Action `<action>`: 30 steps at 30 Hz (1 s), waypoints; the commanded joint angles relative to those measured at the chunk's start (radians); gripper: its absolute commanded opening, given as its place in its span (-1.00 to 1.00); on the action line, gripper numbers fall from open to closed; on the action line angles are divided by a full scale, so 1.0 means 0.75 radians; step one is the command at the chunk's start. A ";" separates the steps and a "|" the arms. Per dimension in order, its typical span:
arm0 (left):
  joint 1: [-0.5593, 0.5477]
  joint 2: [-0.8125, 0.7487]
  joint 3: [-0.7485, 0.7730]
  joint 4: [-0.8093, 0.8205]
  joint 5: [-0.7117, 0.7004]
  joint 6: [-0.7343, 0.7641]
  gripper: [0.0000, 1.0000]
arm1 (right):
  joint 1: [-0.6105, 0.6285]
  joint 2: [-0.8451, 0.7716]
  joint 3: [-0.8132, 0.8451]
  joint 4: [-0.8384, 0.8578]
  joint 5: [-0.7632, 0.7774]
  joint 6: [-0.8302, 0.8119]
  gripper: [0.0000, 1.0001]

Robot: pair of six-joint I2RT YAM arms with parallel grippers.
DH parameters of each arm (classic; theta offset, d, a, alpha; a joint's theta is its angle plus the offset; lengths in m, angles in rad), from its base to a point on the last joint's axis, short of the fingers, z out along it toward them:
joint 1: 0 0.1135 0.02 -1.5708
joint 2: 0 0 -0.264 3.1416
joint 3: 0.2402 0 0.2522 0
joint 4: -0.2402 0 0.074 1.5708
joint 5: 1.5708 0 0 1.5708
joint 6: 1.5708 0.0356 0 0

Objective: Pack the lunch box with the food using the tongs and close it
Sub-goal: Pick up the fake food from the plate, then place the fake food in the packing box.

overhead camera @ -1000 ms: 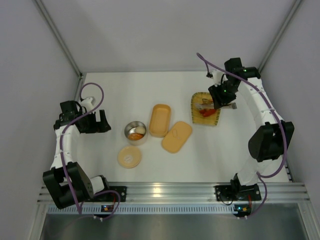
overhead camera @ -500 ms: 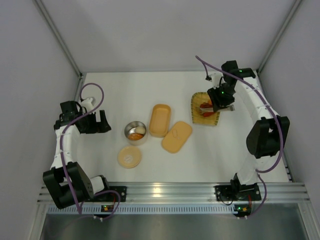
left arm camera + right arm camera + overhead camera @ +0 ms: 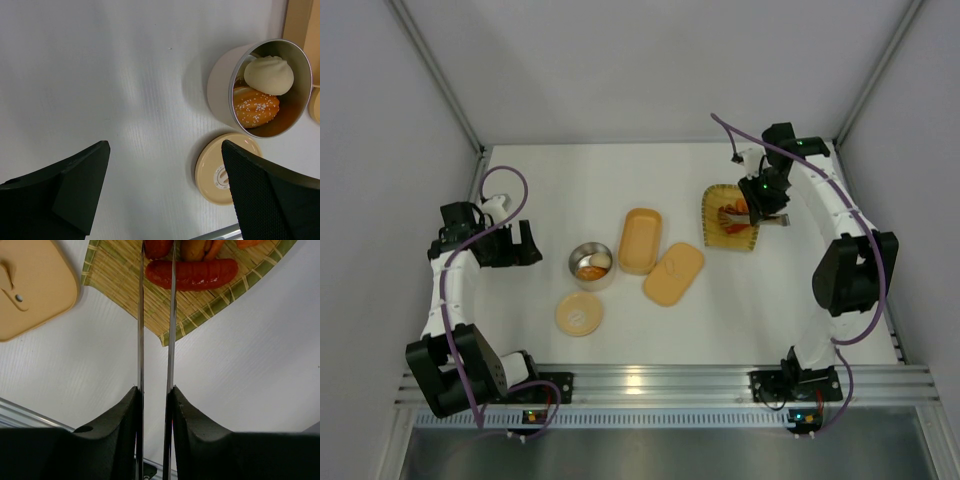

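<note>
Since a second ago my right arm point(image 3: 840, 215) dipped a little toward the worktop. Right gripper point(image 3: 155, 390) clamps the thin shiny tongs point(image 3: 140, 315), tips by a glossy red sausage point(image 3: 192, 271) on the woven straw tray point(image 3: 120, 285) near the right edge. Left gripper point(image 3: 162, 155) gapes wide by the round steel tin point(image 3: 220, 95); smooth oblong box point(image 3: 640, 240) sits mid-worktop.
</note>
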 commanded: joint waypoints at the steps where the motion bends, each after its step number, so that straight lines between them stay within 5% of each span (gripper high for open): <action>1: 0.010 -0.013 -0.006 0.052 0.015 0.004 0.96 | 0.021 -0.020 0.062 0.006 -0.023 0.006 -0.66; 7: 0.010 -0.015 -0.006 0.052 0.015 0.004 0.96 | 0.021 -0.133 0.097 0.000 -0.044 -0.041 -0.88; 21: 0.010 -0.027 -0.006 0.046 0.015 0.006 0.96 | 0.025 -0.200 0.167 -0.057 -0.252 -0.136 -0.99; 30: 0.010 -0.021 0.002 0.048 0.021 0.004 0.96 | 0.256 -0.215 0.179 -0.043 -0.316 -0.150 -1.00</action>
